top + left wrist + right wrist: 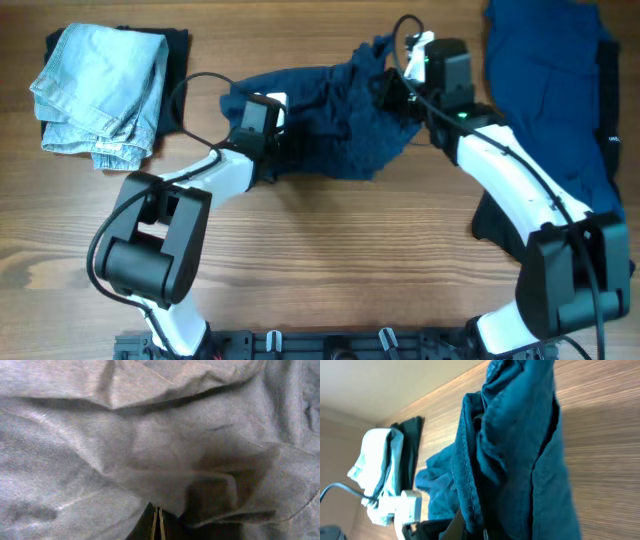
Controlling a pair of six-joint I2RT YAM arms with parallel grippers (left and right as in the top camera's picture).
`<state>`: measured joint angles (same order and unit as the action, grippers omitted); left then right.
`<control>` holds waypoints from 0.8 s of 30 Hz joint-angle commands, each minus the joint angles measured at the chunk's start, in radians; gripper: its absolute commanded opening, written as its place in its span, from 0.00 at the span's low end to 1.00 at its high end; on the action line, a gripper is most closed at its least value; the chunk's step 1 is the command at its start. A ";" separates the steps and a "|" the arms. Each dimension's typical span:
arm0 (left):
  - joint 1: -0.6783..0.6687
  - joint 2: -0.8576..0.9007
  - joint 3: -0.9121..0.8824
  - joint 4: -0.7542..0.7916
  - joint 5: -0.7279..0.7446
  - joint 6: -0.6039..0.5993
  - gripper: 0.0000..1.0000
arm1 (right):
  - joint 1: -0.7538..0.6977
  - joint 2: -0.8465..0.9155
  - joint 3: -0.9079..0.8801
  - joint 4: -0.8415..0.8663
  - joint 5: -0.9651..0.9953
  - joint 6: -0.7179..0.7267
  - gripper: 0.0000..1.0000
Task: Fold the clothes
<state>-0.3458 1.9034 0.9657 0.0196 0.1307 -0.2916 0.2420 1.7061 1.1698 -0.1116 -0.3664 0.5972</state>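
A crumpled dark blue garment [340, 120] lies at the table's back middle. My left gripper [288, 130] is at its left end. In the left wrist view the cloth [150, 445] fills the frame and the fingers [158, 527] sit pressed together under a fold. My right gripper [388, 90] is shut on the garment's right end and holds it raised. In the right wrist view the cloth [520, 435] hangs in a bunched strip from the jaws [485, 532].
Folded light denim jeans [100, 85] rest on a black garment [175, 50] at the back left. Another blue garment [550, 80] is spread at the back right, beside a dark piece [495, 220] near the right arm. The wooden table [330, 260] lies in front.
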 commanded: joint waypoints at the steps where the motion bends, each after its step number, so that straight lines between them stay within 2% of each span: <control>1: -0.011 -0.022 -0.011 0.004 -0.036 -0.028 0.04 | -0.071 -0.055 0.028 -0.024 -0.040 -0.048 0.04; 16: -0.010 -0.027 -0.010 0.002 -0.036 -0.031 0.04 | -0.284 -0.082 0.029 -0.140 -0.130 -0.127 0.04; 18: -0.008 -0.037 -0.010 -0.005 -0.036 -0.031 0.17 | -0.306 -0.082 0.030 -0.148 -0.142 -0.130 0.04; 24: 0.018 -0.090 -0.010 -0.021 -0.035 -0.031 0.17 | -0.334 -0.082 0.050 -0.217 -0.129 -0.183 0.04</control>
<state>-0.3492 1.8771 0.9623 -0.0006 0.1043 -0.3172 -0.0864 1.6619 1.1725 -0.3157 -0.4755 0.4610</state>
